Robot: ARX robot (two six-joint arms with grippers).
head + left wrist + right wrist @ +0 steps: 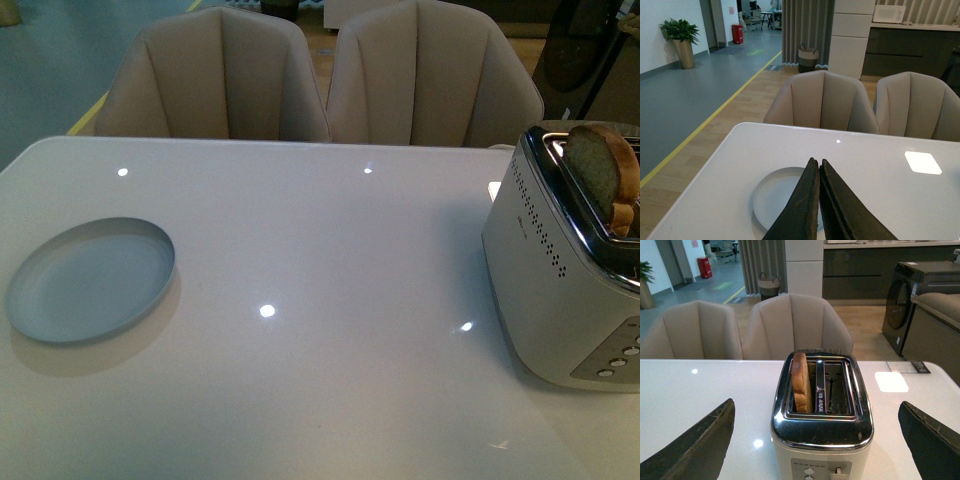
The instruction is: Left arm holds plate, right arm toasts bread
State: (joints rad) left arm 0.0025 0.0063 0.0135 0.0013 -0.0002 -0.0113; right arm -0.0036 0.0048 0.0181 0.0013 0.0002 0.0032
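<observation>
Left gripper point(818, 165) hangs closed over the plate point(771, 192); right gripper point(817, 440) gapes wide (empty) before the toaster point(821, 427) holding bread point(801, 382).

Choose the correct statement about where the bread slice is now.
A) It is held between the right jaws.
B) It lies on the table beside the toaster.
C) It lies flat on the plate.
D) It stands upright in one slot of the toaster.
D: the bread stands upright in one slot of the toaster, while the plate has nothing on it.
</observation>
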